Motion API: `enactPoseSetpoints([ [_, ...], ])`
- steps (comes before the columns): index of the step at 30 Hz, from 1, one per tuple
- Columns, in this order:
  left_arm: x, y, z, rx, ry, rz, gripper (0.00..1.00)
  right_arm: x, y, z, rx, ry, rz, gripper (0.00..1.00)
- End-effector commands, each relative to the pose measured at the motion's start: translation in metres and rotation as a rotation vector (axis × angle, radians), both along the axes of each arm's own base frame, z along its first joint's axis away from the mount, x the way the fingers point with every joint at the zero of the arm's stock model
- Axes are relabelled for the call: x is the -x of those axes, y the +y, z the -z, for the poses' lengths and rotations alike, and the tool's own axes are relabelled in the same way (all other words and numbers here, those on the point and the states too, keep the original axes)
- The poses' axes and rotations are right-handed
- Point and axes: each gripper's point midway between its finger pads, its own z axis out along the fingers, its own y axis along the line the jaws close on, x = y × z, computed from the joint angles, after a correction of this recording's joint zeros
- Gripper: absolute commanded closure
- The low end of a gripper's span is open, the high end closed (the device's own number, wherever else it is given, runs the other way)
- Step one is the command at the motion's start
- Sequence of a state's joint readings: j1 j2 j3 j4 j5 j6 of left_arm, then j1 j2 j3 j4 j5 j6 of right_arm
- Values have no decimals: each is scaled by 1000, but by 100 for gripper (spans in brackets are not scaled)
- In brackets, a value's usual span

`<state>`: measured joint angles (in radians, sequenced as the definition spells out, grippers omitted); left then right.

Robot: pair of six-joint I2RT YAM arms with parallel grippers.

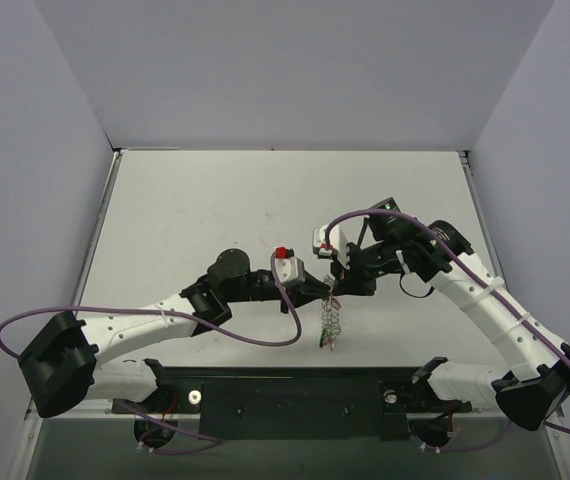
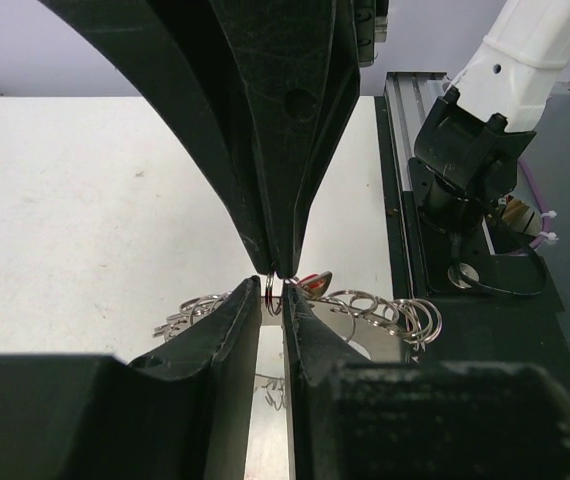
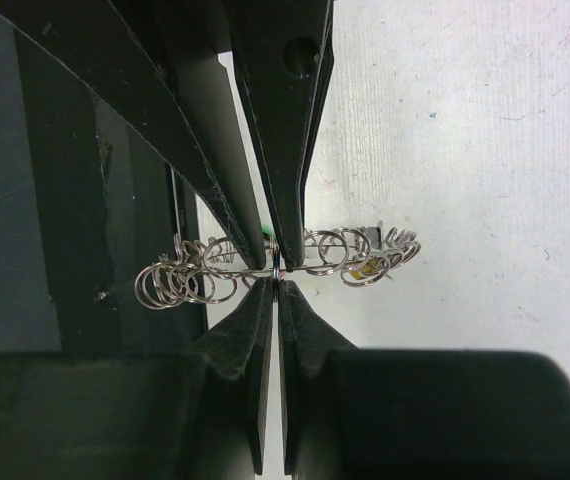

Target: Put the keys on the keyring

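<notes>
The keyring (image 1: pixel 331 318) is a silvery coil of small loops hanging below the two grippers, which meet tip to tip above the table. My left gripper (image 2: pixel 275 293) is nearly shut, with one small loop (image 2: pixel 268 292) of the coil between its tips. My right gripper (image 3: pixel 278 279) is shut on the same thin loop from the opposite side. The coil spreads to both sides in the left wrist view (image 2: pixel 390 310) and in the right wrist view (image 3: pixel 180 282). A red key head (image 2: pixel 315 283) sits by the tips. A yellow key (image 3: pixel 370 268) and a green speck (image 3: pixel 265 232) hang on the coil.
The black base rail (image 1: pixel 295 395) runs along the near edge, under the hanging coil's lower end. The right arm's base (image 2: pixel 475 150) stands well to the right of the grippers in the left wrist view. Purple cables (image 1: pixel 265 335) loop beside both arms. White table (image 1: pixel 215 200) lies beyond.
</notes>
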<state>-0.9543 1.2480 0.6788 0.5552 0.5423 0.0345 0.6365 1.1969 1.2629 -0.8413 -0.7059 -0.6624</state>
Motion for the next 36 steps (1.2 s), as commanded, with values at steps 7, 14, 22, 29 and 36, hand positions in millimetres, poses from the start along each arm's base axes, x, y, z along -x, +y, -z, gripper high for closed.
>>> enactPoseSetpoints([
  [7, -2, -10, -27, 55, -37, 18, 75, -1, 10, -16, -57, -10, -11, 100],
  [14, 2, -13, -24, 41, -29, 51, 93, -1, 11, -19, -65, -10, -6, 100],
  [22, 6, -10, -21, 8, -26, 70, 100, 0, 11, -20, -89, 16, 19, 100],
  [29, 1, 13, -47, 164, -93, 0, 100, 4, 9, -23, -159, 56, 28, 67],
  [36, 4, 47, -73, 364, -89, -37, 100, 23, 16, -21, -264, 112, -90, 58],
])
